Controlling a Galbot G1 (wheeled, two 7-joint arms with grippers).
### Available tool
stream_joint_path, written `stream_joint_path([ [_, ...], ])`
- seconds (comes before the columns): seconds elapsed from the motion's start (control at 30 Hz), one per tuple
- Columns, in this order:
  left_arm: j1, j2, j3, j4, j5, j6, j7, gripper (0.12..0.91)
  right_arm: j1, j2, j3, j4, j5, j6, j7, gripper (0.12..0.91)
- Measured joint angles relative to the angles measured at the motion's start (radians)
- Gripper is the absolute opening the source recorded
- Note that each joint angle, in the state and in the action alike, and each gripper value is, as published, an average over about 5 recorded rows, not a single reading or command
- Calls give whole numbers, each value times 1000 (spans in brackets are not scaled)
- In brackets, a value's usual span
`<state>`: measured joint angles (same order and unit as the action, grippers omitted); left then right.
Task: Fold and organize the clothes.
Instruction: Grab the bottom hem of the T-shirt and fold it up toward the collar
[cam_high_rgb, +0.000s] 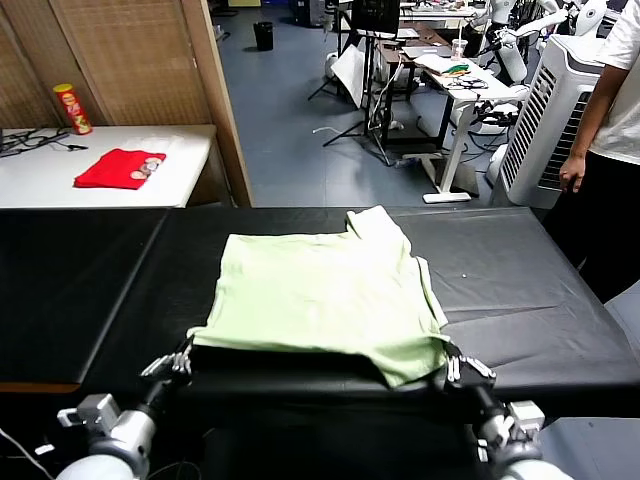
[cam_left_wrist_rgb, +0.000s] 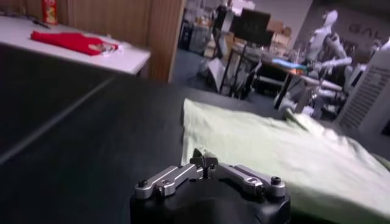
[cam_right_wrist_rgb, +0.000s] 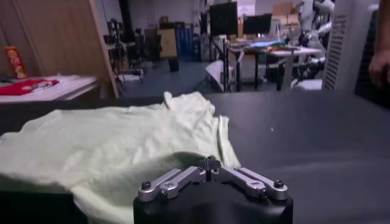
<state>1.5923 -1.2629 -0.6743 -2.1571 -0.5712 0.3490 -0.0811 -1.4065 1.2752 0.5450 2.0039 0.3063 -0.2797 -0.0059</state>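
Nearest the robot, the left gripper sits at the front edge of the black tabletop with its fingers together, their tips at the near-left corner of the pale green shirt; the views do not make clear whether cloth is pinched between them. The right gripper sits at the same edge, its fingers likewise together, right at the shirt's near-right corner, where a flap of cloth hangs over the edge. Beyond both sets of fingers the shirt lies spread flat across the middle of the tabletop, its far-right corner folded up into a peak. Farther still, well beyond the left gripper, a white side table carries a small red garment and a tall can
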Motion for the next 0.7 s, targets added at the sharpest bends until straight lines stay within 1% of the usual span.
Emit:
stream_joint_path([
  [0.23,-92,6,36,72,63,-2,0,126,150,-5,-68,-153,-33,11,-2,121],
  [0.4,-148,27,60,116,81,1,1,126,220,3,-102,-241,-55,22,-9,121],
  [0.67,-208,49,89,168,93,7,1,126,303,20,-120,-326,-60,30,-13,122],
  [0.7,-215,50,91,174,94,7,-1,126,307,20,-118,-330,-60,28,-12,132],
])
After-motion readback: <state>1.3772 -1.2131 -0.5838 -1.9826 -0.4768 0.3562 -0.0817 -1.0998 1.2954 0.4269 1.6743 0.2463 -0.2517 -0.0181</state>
